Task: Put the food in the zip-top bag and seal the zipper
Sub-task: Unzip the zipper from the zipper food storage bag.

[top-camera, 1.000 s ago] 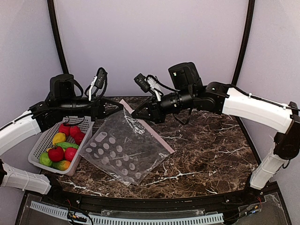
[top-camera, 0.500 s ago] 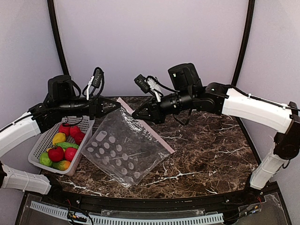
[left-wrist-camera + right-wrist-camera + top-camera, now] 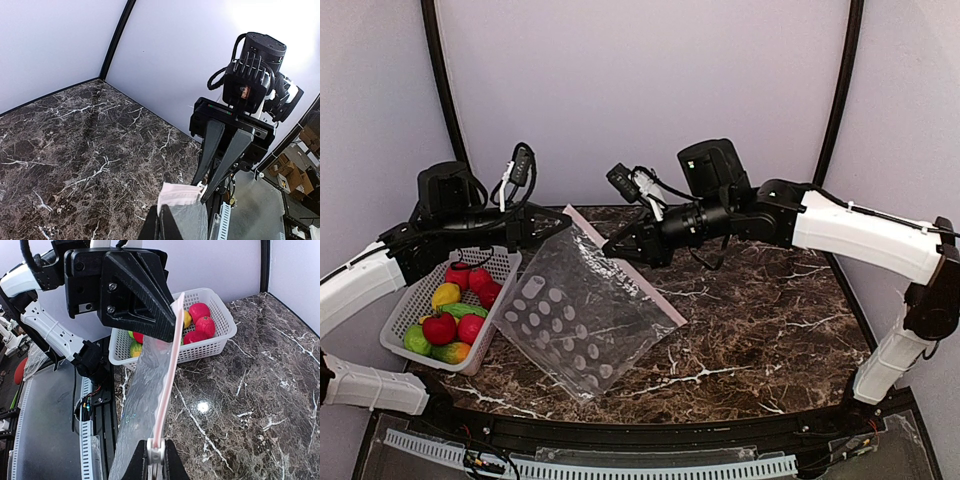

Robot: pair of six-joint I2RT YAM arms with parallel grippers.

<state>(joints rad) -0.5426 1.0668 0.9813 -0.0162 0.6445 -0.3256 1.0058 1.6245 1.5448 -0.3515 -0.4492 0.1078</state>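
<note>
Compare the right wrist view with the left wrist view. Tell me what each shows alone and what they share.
Only the right wrist view: the white basket holding the food, and the left gripper from outside, shut on a corner of the zip-top bag. Only the left wrist view: the right gripper seen head-on, shut on the zipper. Both: the bag stretched between the two grippers, its pink zipper edge, and the marble table.
</note>
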